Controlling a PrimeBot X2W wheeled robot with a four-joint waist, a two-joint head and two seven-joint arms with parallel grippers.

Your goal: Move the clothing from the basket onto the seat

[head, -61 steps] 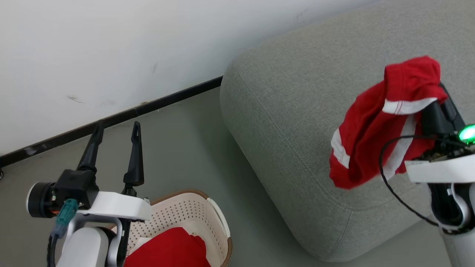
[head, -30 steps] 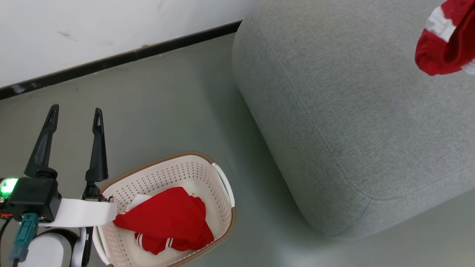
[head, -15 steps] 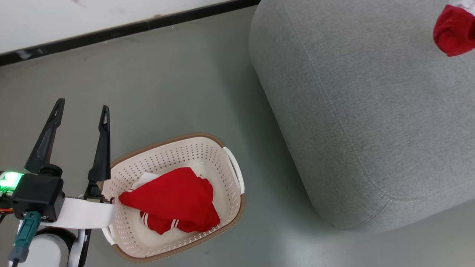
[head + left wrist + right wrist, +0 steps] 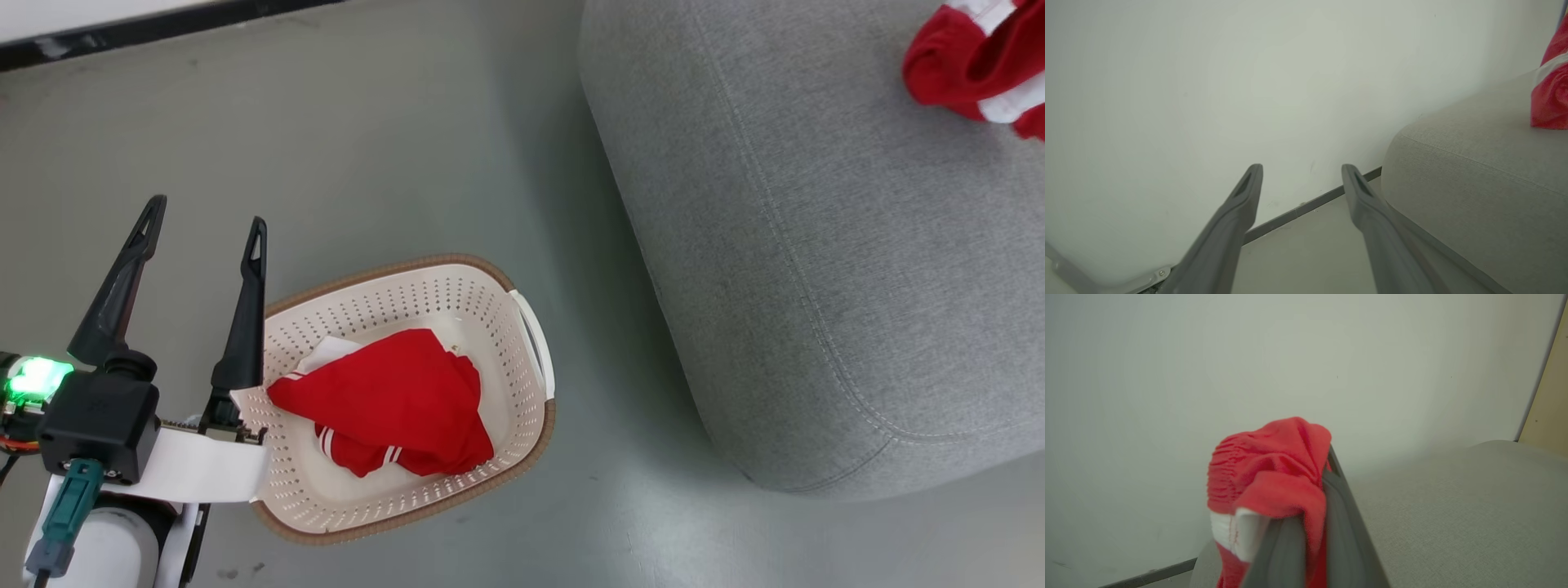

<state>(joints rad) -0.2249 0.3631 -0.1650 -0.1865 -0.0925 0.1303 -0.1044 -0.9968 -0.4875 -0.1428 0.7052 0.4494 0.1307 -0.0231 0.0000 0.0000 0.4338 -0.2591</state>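
**Q:** What surrounds the cream-white perforated plastic basket [image 4: 465, 306] with the brown rim?

**A:** It stands on a smooth grey-green floor [image 4: 392, 139]. A large grey woven-fabric seat [image 4: 816, 245] with rounded corners rises to its right, separated from it by a strip of floor. A black skirting strip [image 4: 163, 28] runs along the floor's far edge, beneath a white wall [image 4: 1188, 81].

**Q:** What is to be moved, and where is it?

**A:** One soft bright red garment [image 4: 384, 392] with white stripes lies crumpled on the basket's bottom, toward its left wall. A second soft red garment [image 4: 1274, 465], elastic-waisted with white trim, hangs over the seat's top near its far right edge. Whether it touches the cushion cannot be told.

**Q:** How do the grippers stand?

**A:** The left gripper [image 4: 206, 211] hovers at the basket's left rim, its two long dark fingers [image 4: 245, 327] spread wide and holding nothing. The right gripper [image 4: 1323, 477] has its jaws pressed together, pinching the second soft red garment.

**Q:** Where is open room?

**A:** Floor stretches from the basket's far rim to the skirting. The seat's broad top spreads left of the held garment.
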